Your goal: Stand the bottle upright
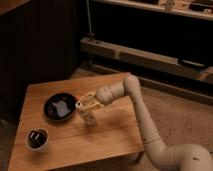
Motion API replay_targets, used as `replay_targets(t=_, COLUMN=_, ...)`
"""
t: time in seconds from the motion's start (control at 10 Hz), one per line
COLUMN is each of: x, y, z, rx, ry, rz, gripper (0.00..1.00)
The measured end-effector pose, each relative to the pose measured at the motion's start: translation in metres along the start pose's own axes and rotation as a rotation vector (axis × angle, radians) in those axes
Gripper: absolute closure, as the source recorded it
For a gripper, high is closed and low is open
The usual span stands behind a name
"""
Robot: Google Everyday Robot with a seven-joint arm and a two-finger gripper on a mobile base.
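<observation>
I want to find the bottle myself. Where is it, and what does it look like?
Look at the wooden table. Right of the black pan, the gripper hovers over the small clear bottle, standing upright. Unlike the white cup near the front corner, it's see-through.

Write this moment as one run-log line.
end effector: above bottle, beside black pan | bottle: upright on wooden table | white cup: front-left corner

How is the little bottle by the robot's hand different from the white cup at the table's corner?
The bottle is clear, slim and capped; the white cup is opaque, wider and open-topped with a dark inside. The bottle stands mid-table beside the black pan, just under the end effector; the cup sits alone near the front left corner, away from the arm. Both stand upright on the wooden table.
</observation>
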Motion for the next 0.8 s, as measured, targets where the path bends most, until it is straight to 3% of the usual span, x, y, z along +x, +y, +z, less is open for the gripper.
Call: replay_targets(t=0.8, x=-0.0005, y=-0.0009, z=0.0000, rx=-0.011, ry=-0.022, rz=0.000, gripper=0.28)
